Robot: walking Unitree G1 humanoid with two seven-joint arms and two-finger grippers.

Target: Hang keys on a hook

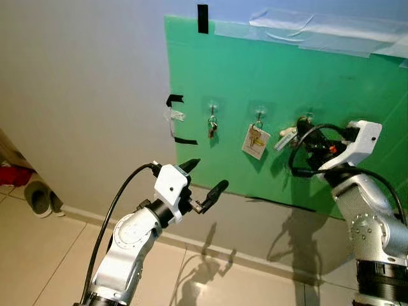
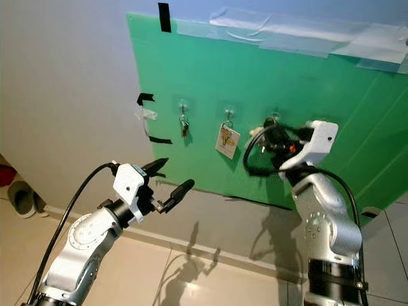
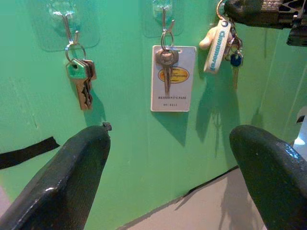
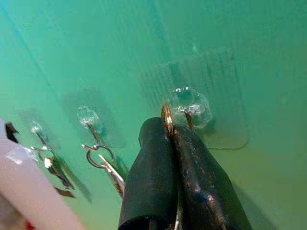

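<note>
A green board [image 1: 274,83] on the wall carries clear stick-on hooks. The left hook holds a small key set [image 3: 80,79]; the second hook holds a key with a white pass card [image 3: 172,76]. At the third hook [image 4: 191,106], my right gripper [image 4: 168,139] is shut on the gold ring [image 4: 166,116] of a key bunch with a white tag [image 3: 217,40] and a blue key [image 3: 235,60]. The ring sits right beside the hook's wire; I cannot tell whether it is over it. My left gripper [image 1: 208,174] is open and empty, lower left, off the board.
Black tape strips [image 1: 174,100] mark the board's left edge and top. A grey slipper [image 1: 38,197] and something red [image 1: 13,173] lie on the tiled floor at far left. A black cable [image 1: 299,162] loops from my right wrist.
</note>
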